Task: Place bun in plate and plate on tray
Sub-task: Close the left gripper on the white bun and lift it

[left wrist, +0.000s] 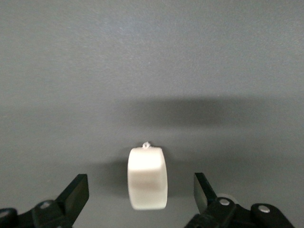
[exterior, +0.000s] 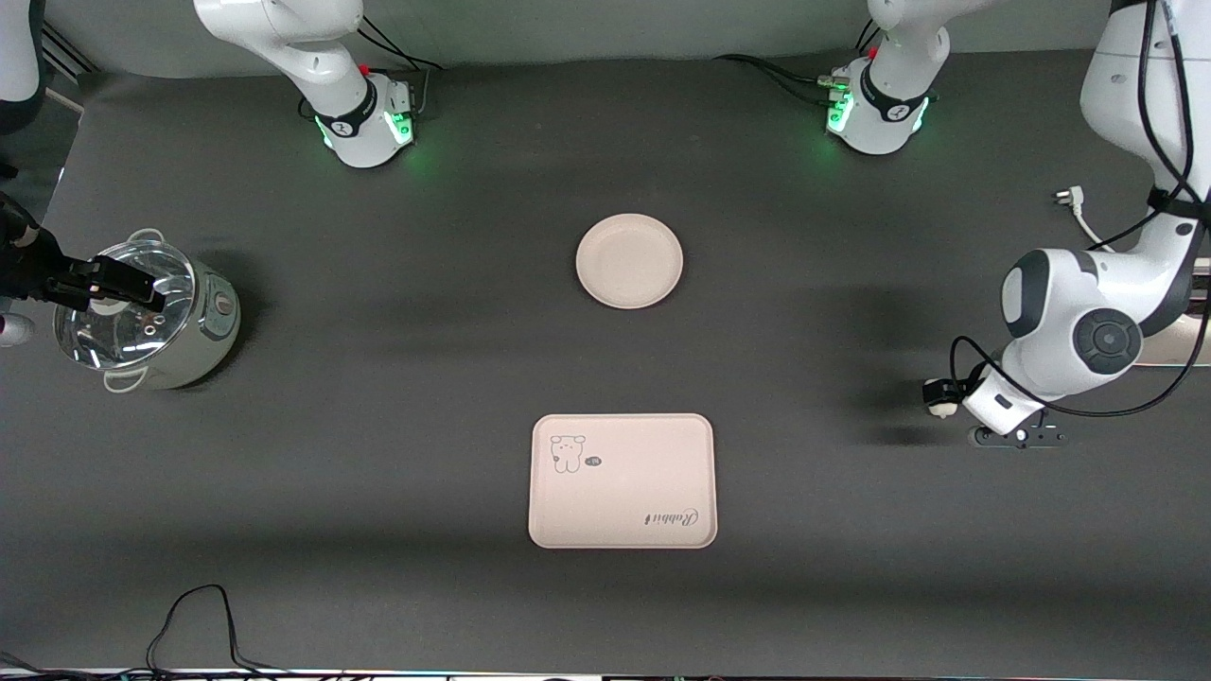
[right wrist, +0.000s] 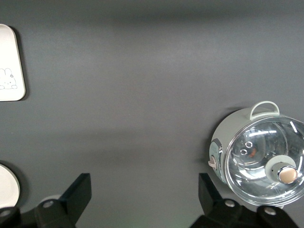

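Two claws gape: the left claw [left wrist: 140, 190] straddles the bun [exterior: 940, 398] on the counter [exterior: 378, 426] at the tray's [exterior: 622, 480] three o'clock; the right claw [exterior: 118, 282] hangs released over the cooker [exterior: 151, 317]. Plate [exterior: 629, 260] sits at tray's twelve o'clock.

In the front view the left pincer [exterior: 938, 395] is mostly covered by its own wrist, and only a sliver of the bun [exterior: 940, 407] shows at its tip. The right pincer [exterior: 114, 281] hangs over the glass-lidded pot [exterior: 151, 317], and its arm is cut off by the picture's edge. In the right wrist view the tray [right wrist: 10, 64] and the plate [right wrist: 7, 186] are each cropped to a corner. The tray's small print near the bear drawing is too small to read.
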You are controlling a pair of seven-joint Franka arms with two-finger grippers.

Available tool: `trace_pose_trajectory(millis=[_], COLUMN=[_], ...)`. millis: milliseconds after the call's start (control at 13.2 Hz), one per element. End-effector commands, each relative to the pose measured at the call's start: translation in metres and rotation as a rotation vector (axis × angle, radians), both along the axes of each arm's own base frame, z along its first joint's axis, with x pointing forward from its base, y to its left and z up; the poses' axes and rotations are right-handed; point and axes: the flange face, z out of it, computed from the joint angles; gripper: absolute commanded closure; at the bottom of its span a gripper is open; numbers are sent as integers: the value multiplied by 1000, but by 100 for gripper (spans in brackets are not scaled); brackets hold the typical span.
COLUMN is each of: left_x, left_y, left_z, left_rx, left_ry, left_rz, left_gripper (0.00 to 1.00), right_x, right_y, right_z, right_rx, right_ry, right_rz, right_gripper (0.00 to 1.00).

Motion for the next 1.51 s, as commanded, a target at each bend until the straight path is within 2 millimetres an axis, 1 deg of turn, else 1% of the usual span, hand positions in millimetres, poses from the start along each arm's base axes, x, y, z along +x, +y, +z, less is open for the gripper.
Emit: trace_pose_trajectory(millis=[0,76,151,227,378,529,604,680,756,831,907,982,1058,1209,1360,1436], left_x=[-11,-13,-13,-13,-13,-11,-11,-11,-12,-14,-18,-25,-33,-55,-77,-87], left_y=[-2,-1,4,4,5,5,5,4,-2,-17,-37,-59,-85,-144,-199,-223], left_z=[-21,-24,-26,-27,-23,-12,-3,9,27,53,79,109,140,194,238,252], left_rx=[0,-2,-4,-4,0,6,13,23,37,50,57,63,53,31,-19,-41], left_ry=[2,6,10,8,11,0,-1,4,8,17,31,32,28,49,51,39], left_rz=[8,4,4,3,2,-1,-3,-5,-25,-51,-77,-100,-115,-166,-198,-220], left_gripper=[4,8,18,35,74,94,97,96,94,93,93,90,90,91,91,91], right_x=[-8,-8,-8,-8,-8,-8,-8,-8,-8,-8,-8,-8,-8,-8,-8,-8], right_y=[-1,-1,-1,-1,-1,-1,-1,-1,-1,-1,-1,-1,-1,-1,-1,-1], right_z=[4,3,3,3,3,3,3,3,3,3,3,3,3,2,4,4], right_rx=[-19,-19,-19,-19,-19,-19,-19,-19,-19,-19,-19,-19,-19,-19,-19,-19], right_ry=[2,3,3,3,3,3,3,3,3,3,3,3,3,7,3,3], right_rz=[20,20,20,21,20,21,21,21,21,21,21,21,21,20,21,21], right_gripper=[0,0,0,0,0,0,0,0,0,0,0,0,0,0,0,0])
